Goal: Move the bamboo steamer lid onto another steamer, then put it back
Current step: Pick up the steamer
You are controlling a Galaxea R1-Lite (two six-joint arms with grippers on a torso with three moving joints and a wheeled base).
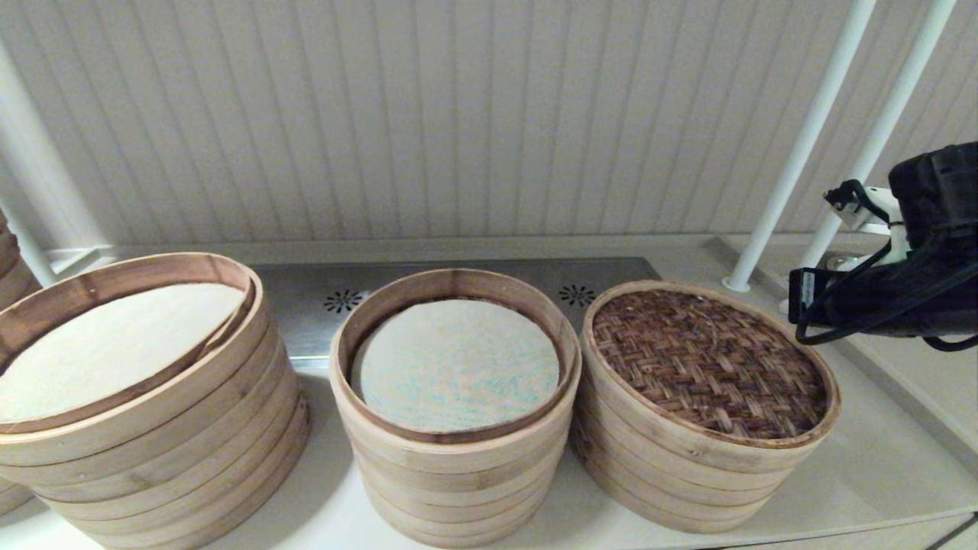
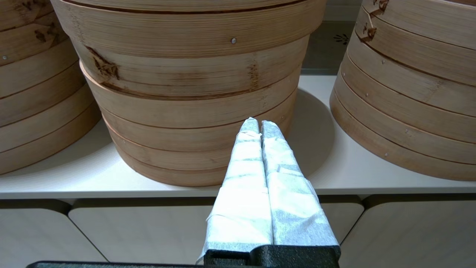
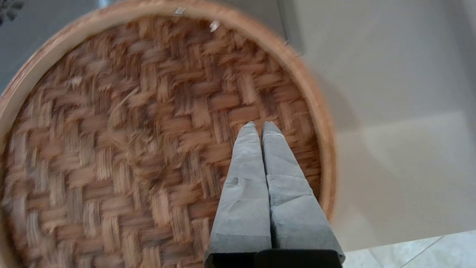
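The bamboo steamer lid (image 1: 707, 359), dark brown and herringbone-woven with a pale band rim, lies flat on the shortest steamer stack (image 1: 672, 489) at the right. That stack's liner is hidden under the lid. My right arm (image 1: 901, 283) hangs above and to the right of the lid. In the right wrist view the right gripper (image 3: 260, 124) is shut and empty, with its tips over the weave (image 3: 148, 130) close to the rim. The left gripper (image 2: 259, 122) is shut and empty, low in front of the counter edge, and is out of the head view.
The taller middle stack (image 1: 458, 473) with the green-speckled liner touches the lidded stack. The widest stack (image 1: 153, 443) with the cream liner stands at the left. Two white poles (image 1: 802, 145) rise at the back right. A metal panel (image 1: 313, 298) lies behind the stacks.
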